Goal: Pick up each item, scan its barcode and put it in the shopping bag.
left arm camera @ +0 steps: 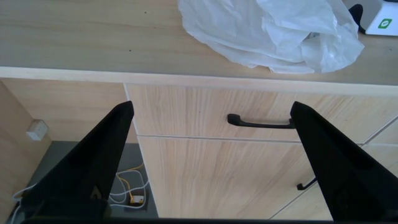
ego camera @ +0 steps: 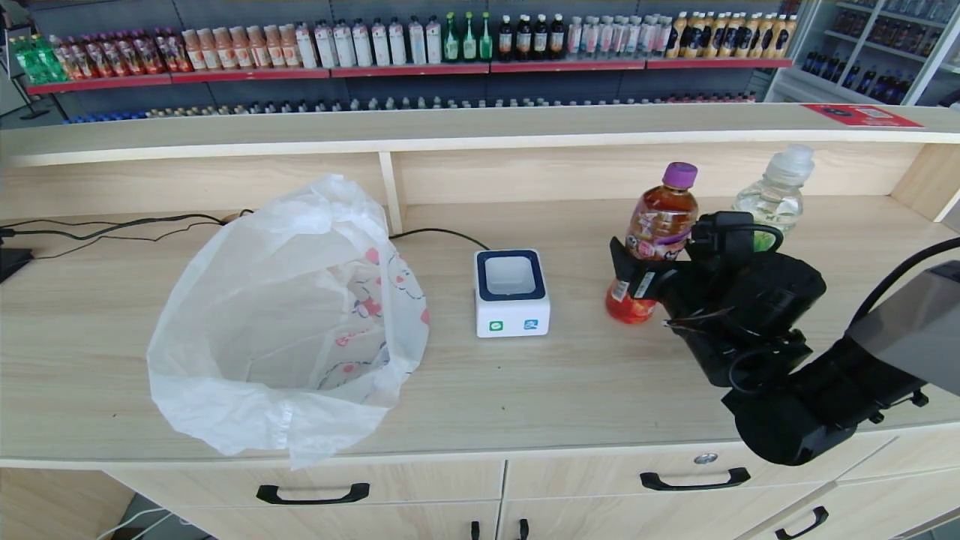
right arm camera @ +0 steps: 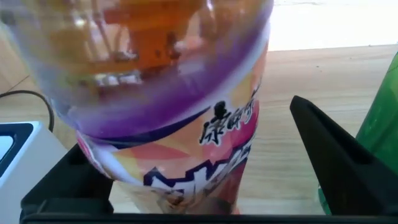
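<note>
Two fingers (right arm camera: 339,162) of right gripper (ego camera: 645,276) flank tea bottle (ego camera: 664,214), one clear of it.

Clear bottle (ego camera: 772,196): lower part hidden behind right gripper (ego camera: 660,259) | tea bottle (right arm camera: 174,124): cap cut off, right wrist view | shopping bag (left arm camera: 273,31): cropped, left wrist view

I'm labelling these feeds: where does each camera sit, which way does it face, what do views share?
Head view: head-mounted, facing forward and down at counter, shopping bag and scanner; right gripper shows.
Left wrist view: facing the drawer front; left gripper open.
Right wrist view: close on the tea bottle, fingers either side.
Shared: tea bottle, head and right wrist.
</note>
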### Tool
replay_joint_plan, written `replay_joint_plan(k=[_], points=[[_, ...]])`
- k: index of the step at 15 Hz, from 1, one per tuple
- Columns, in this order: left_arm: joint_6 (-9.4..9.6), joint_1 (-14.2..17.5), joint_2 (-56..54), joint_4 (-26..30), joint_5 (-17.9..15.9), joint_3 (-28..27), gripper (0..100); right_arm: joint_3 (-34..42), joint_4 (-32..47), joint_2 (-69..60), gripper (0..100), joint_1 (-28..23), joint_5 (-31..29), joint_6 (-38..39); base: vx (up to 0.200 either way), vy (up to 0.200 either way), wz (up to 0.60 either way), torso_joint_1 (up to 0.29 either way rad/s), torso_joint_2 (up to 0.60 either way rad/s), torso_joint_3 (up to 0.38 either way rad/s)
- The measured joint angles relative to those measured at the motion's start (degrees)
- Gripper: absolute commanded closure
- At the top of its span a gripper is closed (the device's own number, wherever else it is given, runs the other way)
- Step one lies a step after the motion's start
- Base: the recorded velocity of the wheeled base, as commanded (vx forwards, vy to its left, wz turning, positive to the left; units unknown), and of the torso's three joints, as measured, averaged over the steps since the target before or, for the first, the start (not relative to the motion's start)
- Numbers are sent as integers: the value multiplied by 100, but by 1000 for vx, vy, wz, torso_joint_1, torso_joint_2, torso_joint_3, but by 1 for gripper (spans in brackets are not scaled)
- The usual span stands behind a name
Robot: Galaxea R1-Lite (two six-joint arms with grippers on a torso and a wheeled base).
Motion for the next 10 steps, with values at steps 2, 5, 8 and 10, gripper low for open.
replay_joint_plan(k=[2,5,8,10], points=[[0,0,0,0,-2,0,0,-16,-9,30,100,-17,5,13,0,0,0,0,0,0],[0,0,0,0,-2,0,0,-52,-20,38,100,-13,-2,32,0,0,0,0,0,0],[0,0,0,0,-2,0,0,-72,-6,33,100,0,5,27,0,0,0,0,0,0],[0,0,0,2,-2,0,0,-72,2,-6,100,22,0,13,0,0,0,0,0,0]])
